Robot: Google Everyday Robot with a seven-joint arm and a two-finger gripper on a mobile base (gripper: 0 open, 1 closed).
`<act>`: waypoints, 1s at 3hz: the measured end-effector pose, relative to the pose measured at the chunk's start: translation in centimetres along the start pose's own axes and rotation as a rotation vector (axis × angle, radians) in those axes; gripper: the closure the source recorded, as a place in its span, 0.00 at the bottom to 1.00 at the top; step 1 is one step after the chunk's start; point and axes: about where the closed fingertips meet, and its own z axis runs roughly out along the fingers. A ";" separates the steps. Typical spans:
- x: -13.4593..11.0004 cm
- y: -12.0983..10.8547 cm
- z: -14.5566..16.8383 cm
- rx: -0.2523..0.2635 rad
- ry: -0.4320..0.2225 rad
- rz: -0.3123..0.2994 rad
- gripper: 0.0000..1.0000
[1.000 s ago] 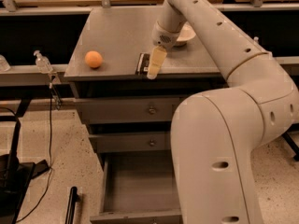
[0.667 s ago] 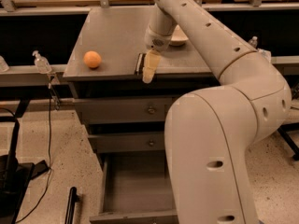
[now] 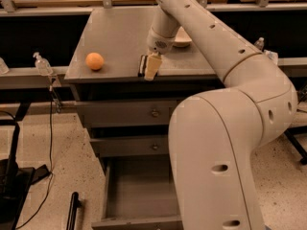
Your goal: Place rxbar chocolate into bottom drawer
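Your pincer point(image 3: 148, 69) is down and closing right of the orange point(image 3: 95, 61) at the table's point(image 3: 120, 30) front edge, just beside the rxbar chocolate point(image 3: 142, 65); whether it is gripping, I cannot tell

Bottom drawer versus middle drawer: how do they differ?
The bottom drawer is pulled out, interior showing; the middle drawer is shut. The bottom drawer looks deeper; the middle drawer is shallow with a round knob. Both are grey metal. The gripper is at the cabinet top front edge, by the rxbar chocolate.
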 end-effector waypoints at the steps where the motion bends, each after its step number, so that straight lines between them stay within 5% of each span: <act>1: -0.1 -0.1 0.2 0.000 -0.001 0.000 0.63; 2: -0.2 -0.1 -0.2 -0.001 -0.001 0.000 0.95; 3: -0.2 -0.1 -0.3 -0.001 -0.001 0.000 1.00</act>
